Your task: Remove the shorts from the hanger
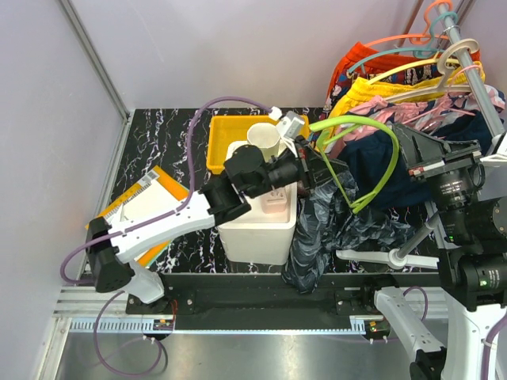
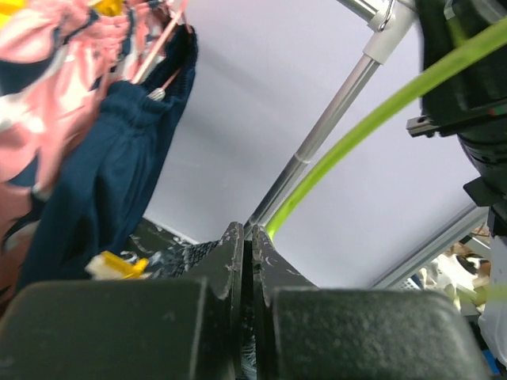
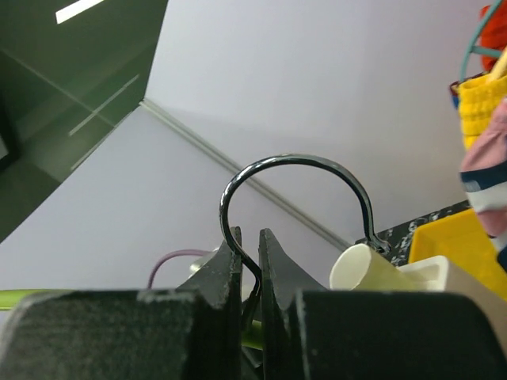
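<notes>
My left gripper [image 2: 247,234] has its jaws pressed together. The charcoal marbled shorts [image 2: 190,255] show right at the tips, but they lie well below and I am pinching no cloth. My right gripper [image 3: 249,237] is clamped on the black wire hook [image 3: 293,161] of the green hanger [image 1: 372,170], with the wire running down between the fingers.

The marbled pair lies off that hanger at mid-table and droops to the near edge of the table [image 1: 166,134]. I expect it to be light, limp cloth with no shape of its own. The waistband, where the cloth is doubled, looks like the surest hold. The hanger is thin and probably springy, so it may twist in my right grip when I move it.

The navy shorts [image 2: 119,182] hang apart on a pink hanger [image 2: 158,47], just behind.

The white box [image 1: 257,226] stands right beside the drooping cloth, with a paper cup [image 1: 265,138] on top and a yellow tray [image 1: 226,138] behind it. To my right, the rack rod [image 1: 475,79] crowds in with the yellow shorts [image 1: 364,91] and the floral pair [image 2: 47,79]; loose cloth could snag there
</notes>
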`<state>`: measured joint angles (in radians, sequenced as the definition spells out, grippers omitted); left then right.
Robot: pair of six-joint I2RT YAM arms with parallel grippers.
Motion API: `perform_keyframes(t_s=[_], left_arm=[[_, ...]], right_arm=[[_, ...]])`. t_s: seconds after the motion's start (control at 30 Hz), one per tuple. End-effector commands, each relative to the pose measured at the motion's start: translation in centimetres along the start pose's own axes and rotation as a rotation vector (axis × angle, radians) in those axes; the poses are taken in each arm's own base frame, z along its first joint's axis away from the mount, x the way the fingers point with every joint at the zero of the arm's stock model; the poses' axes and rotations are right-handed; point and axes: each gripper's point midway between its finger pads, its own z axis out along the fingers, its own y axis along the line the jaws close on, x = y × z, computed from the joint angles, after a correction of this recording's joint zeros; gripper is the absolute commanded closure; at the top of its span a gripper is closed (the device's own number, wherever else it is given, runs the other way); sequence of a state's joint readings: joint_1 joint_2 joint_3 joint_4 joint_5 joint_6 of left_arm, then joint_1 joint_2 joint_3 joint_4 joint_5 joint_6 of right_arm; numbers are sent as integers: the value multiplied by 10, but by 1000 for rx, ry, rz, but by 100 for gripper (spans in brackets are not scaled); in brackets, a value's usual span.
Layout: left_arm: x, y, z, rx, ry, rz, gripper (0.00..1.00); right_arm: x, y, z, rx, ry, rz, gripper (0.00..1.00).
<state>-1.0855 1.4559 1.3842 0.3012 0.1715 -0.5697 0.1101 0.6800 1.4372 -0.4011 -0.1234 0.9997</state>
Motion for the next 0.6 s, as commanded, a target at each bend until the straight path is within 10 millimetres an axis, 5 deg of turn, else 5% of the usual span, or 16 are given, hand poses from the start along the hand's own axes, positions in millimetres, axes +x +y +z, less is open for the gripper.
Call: perform_keyframes(t_s=[0.0, 0.07, 0.13, 0.27, 0.37, 0.4, 0.43, 0.57], left_arm=[[-26, -30, 30, 125, -50, -24, 100], [-4, -15, 46, 94, 10, -48, 100], [-4, -14, 56, 87, 26, -53, 100], [25, 11, 75, 12, 123, -70, 100], [27, 18, 77, -29, 144, -63, 83], [25, 19, 76, -40, 144, -55, 64], [22, 22, 74, -62, 137, -43, 56], [1, 19, 59, -75, 115, -26, 36]], right_arm=[[-7, 52, -3, -204, 13, 84, 100], [-13, 65, -10, -237, -3, 48, 100], [-20, 73, -16, -234, -20, -9, 100], [-25, 66, -25, -188, -53, -95, 100], [-24, 58, -30, -167, -62, -150, 100], [-22, 55, -29, -157, -51, -159, 100], [-20, 50, -28, -146, -44, -177, 100], [-8, 34, -21, -118, 1, -192, 100]])
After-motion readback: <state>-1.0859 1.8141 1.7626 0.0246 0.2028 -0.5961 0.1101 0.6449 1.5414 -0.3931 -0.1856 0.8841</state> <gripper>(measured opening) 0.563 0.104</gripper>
